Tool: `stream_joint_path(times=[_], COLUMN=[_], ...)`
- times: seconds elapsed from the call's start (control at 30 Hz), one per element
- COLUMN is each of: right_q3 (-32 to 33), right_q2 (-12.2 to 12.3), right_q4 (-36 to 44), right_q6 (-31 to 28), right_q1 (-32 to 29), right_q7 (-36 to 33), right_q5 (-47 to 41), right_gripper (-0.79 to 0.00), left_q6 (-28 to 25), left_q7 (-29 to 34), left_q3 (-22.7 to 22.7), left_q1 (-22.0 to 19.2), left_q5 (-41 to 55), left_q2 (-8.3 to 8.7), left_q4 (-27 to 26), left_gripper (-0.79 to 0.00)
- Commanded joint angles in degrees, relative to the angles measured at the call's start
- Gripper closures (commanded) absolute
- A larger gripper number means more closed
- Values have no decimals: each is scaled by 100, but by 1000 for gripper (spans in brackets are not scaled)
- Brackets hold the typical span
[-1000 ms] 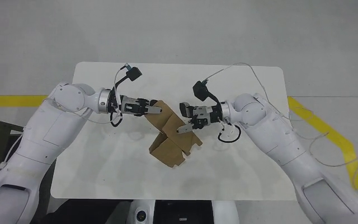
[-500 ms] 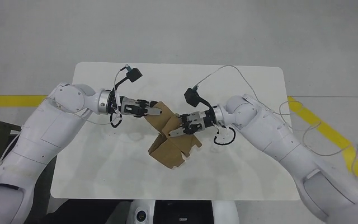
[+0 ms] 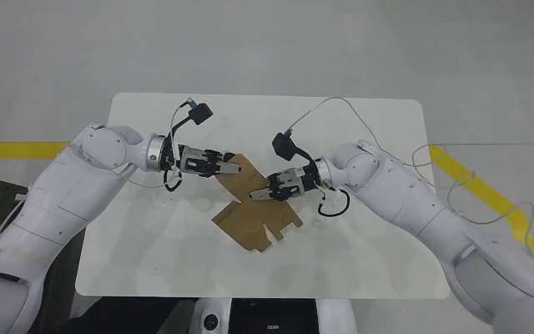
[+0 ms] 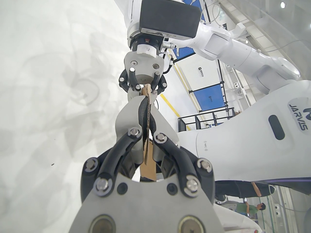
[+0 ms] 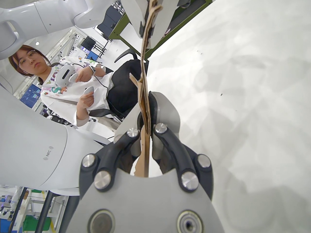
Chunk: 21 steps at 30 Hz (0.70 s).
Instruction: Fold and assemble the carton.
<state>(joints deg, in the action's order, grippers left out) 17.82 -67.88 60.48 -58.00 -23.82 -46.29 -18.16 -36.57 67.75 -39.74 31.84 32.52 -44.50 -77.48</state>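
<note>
A brown cardboard carton is held nearly flat, spread open above the middle of the white table. My left gripper is shut on its far left corner. My right gripper is shut on a flap at its upper right edge, close to the left one. In the left wrist view the left gripper pinches the carton edge-on, with the right gripper just beyond on the same sheet. In the right wrist view the right gripper clamps the carton, and the left gripper holds its far end.
A black cable loop hangs by the right wrist. Bare table surface lies on all sides of the carton. The table's front edge is a short way below the carton.
The carton has opened out from a partly folded shape to nearly flat. The right gripper moved left onto the carton and shut on a flap. The left gripper kept its hold.
</note>
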Motion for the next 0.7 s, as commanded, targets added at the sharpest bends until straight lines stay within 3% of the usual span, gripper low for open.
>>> stream_joint_path(times=[0.0,0.37,0.67], right_q3=[-54,39,593], right_q2=[-8,-39,-98], right_q4=[-18,-247,-600], right_q6=[0,0,134], right_q1=[33,13,-252], right_q7=[1,43,1171], right_q5=[-58,-677,-296], right_gripper=[0,0,0], left_q6=[-86,-560,-1088], left_q7=[-88,-562,-1135], left_q3=[38,-43,-196], left_q1=[-38,-174,-63], left_q5=[-17,295,-415], left_q2=[22,157,170], left_q4=[11,248,784], left_gripper=[-785,-785,-785])
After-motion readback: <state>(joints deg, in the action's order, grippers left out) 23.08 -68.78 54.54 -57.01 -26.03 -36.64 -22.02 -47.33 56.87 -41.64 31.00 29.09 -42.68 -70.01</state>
